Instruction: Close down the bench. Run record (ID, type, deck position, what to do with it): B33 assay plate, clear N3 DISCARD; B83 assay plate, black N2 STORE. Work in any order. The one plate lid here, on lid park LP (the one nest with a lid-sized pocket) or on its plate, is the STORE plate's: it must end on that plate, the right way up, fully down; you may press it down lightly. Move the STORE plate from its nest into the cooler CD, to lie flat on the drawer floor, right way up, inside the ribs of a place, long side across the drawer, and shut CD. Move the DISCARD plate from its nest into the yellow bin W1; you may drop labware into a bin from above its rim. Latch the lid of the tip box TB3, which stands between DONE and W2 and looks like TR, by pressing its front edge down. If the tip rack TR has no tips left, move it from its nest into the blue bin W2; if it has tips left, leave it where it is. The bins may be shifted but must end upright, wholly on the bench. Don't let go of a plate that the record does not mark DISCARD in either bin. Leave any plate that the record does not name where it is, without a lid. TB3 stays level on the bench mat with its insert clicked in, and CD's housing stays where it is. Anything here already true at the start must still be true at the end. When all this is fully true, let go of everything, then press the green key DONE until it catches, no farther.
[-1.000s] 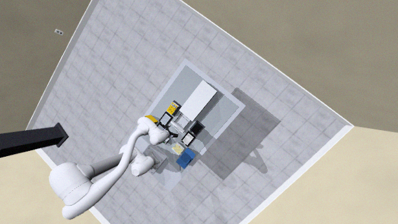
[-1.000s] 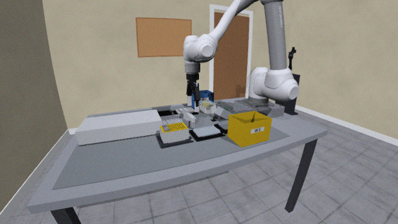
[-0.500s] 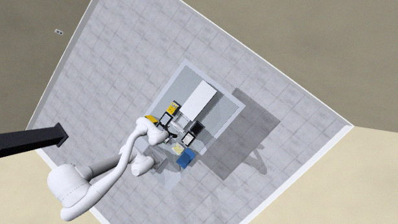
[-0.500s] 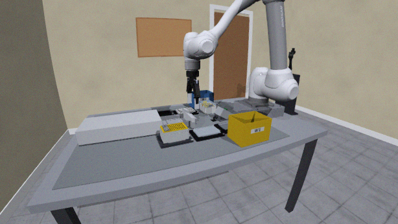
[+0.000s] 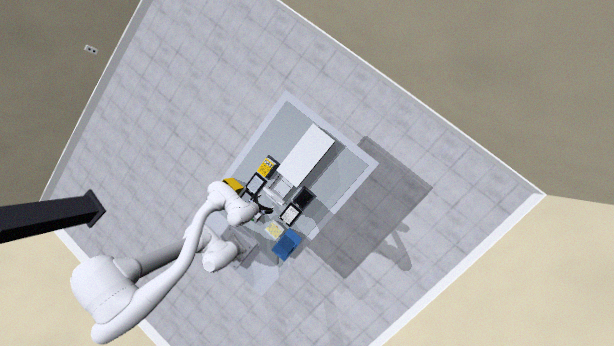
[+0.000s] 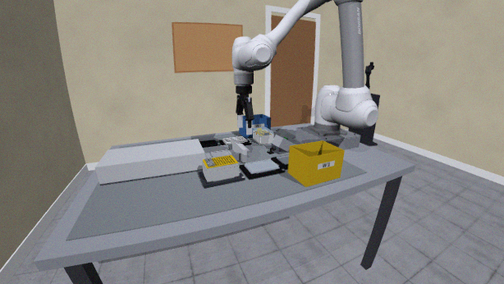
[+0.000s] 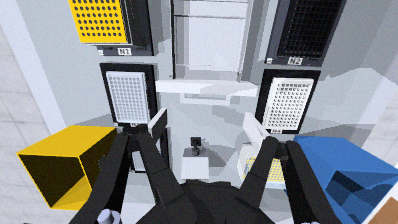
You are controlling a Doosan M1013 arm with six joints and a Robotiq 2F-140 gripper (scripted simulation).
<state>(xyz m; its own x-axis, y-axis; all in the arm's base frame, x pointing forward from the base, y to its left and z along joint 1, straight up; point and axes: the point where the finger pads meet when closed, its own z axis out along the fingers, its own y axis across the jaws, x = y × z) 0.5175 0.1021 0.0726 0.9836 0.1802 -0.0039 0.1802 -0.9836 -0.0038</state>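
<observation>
My gripper (image 7: 205, 117) is open and empty. It hangs above the middle of the bench, fingers pointing down, and also shows in the exterior view (image 6: 245, 111). The black assay plate (image 7: 307, 27) lies in nest N2 at the upper right of the wrist view. A clear plate (image 7: 129, 97) lies in the nest beside the yellow bin W1 (image 7: 65, 165). A white plate (image 7: 287, 102) lies in the nest below N2. The tip rack TR (image 7: 97, 20), with a yellow top, stands in N1. The tip box TB3 (image 7: 260, 167) is partly hidden behind my right finger, next to the blue bin W2 (image 7: 345, 170).
The long white cooler CD (image 6: 149, 160) lies at the left of the bench, its front (image 7: 210, 50) facing the gap between the nests. A small block with a dark knob (image 7: 195, 155) sits right under my palm. The arm's base (image 6: 349, 107) stands at the back right.
</observation>
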